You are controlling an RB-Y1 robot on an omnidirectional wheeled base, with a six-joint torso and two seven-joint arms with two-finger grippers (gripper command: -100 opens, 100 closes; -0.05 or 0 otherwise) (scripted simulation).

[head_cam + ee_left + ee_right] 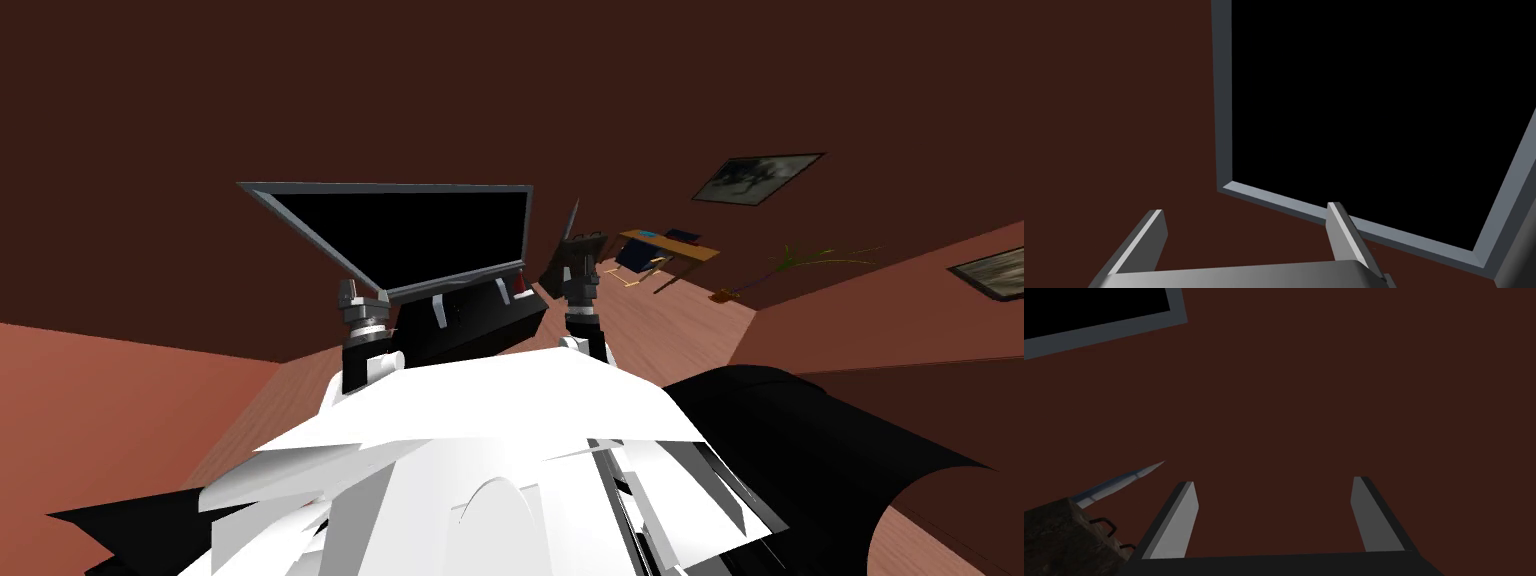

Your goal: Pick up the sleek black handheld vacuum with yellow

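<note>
Yellow edges a small dark thing by the far table (690, 248). It is likely a chair (637, 260), though too small to be sure or to read its long axis. It lies ahead and off to the robot's right, well apart from both arms. The right gripper (1274, 482) is nearer, its fingers apart and empty, with a brown block (1059, 533) just beside it. The left gripper (1245, 210), also spread, faces a grey frame (1224, 100).
</note>
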